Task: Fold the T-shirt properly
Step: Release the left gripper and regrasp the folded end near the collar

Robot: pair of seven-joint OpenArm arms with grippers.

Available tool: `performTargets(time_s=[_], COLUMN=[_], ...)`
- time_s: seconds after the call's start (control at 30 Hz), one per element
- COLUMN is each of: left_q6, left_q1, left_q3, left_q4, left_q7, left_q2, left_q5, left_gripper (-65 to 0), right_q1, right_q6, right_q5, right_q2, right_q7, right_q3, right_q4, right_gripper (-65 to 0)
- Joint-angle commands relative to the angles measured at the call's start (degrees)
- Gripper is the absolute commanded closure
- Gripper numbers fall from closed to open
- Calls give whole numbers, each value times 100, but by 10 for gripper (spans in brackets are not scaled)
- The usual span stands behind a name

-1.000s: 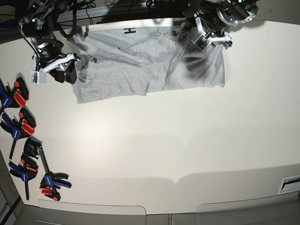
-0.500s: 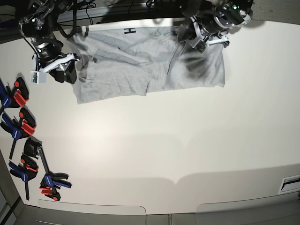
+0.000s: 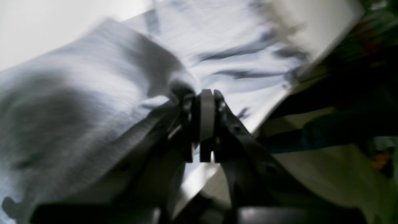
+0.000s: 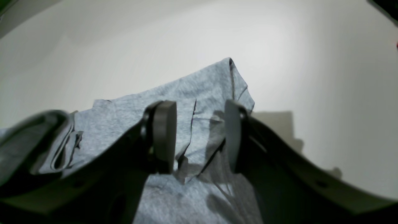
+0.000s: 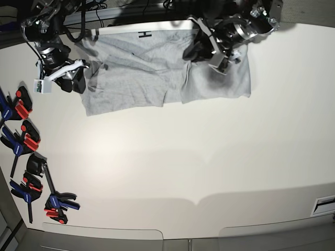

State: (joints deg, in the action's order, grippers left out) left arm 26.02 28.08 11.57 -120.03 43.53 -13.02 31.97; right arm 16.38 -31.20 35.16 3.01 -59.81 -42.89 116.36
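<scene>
The light grey T-shirt (image 5: pixel 136 78) lies spread and creased at the back of the white table (image 5: pixel 183 157), with a black letter (image 5: pixel 144 34) showing near its far edge. My left gripper (image 5: pixel 194 52) is over the shirt's right half. In the left wrist view my left gripper (image 3: pixel 202 102) is shut, with a raised bunch of the T-shirt (image 3: pixel 93 102) pinched at its tips. My right gripper (image 5: pixel 77 78) sits at the shirt's left edge. In the right wrist view my right gripper (image 4: pixel 199 137) is open, the T-shirt (image 4: pixel 199 90) lying below the gap.
Several blue, red and black clamps (image 5: pixel 23 141) lie along the table's left edge, down to the front left (image 5: pixel 55 204). Cables and dark gear run along the back edge (image 5: pixel 104 13). A white slotted part (image 5: pixel 324 204) sits at the front right.
My left gripper moved leftward across the shirt's right half and has just closed on it. The right arm has not moved.
</scene>
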Motion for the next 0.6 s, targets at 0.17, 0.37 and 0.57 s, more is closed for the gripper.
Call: performTargets(time_s=[0.17, 0.37, 0.57], left_q6=[70, 83, 273], left_q1=[48, 31, 15], left_q3=[22, 22, 20], left_q4=[-118, -120, -160], left_q7=[129, 136, 140], left_q2=[-42, -85, -245], left_q5=[-348, -339, -326], left_gripper=[-2, -329, -328], right_q1=[-17, -17, -17], right_q6=[13, 13, 11], right_q5=[105, 105, -31], right_q2=[66, 66, 111], right_q7=[129, 131, 160], right_q3=[-20, -20, -22], right_q4=[94, 94, 94], right_gripper=[-237, -237, -237])
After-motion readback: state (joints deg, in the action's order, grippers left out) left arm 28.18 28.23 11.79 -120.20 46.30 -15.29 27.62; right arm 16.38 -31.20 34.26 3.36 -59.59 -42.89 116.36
